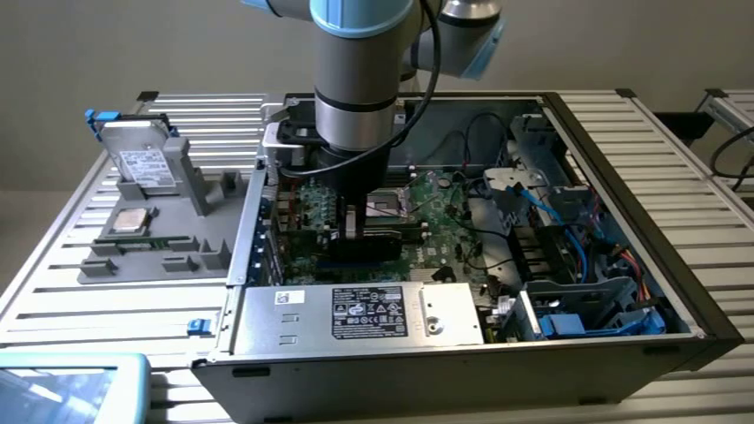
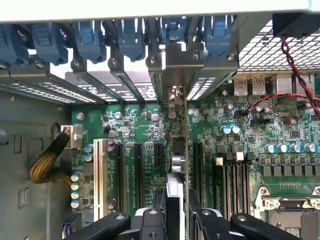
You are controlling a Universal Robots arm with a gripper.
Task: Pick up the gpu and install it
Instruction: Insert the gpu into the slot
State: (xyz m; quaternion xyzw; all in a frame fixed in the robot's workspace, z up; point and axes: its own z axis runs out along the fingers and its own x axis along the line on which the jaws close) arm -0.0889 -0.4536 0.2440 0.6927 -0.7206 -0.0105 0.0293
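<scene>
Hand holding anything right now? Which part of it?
Yes, the gpu. The hand grips the card edge-on by its upper edge, a finger on each face, with the card standing upright over the motherboard slots inside the case.

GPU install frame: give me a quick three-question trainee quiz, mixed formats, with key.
1. True or false: the gripper holds the gpu on edge over the motherboard.
2. Where is the hard drive? A) inside the case B) on the grey tray at the exterior view's left C) in the gripper
3. Fill in: the small square processor chip lies on the ____.

Key: 1 true; 2 B; 3 tray
</scene>
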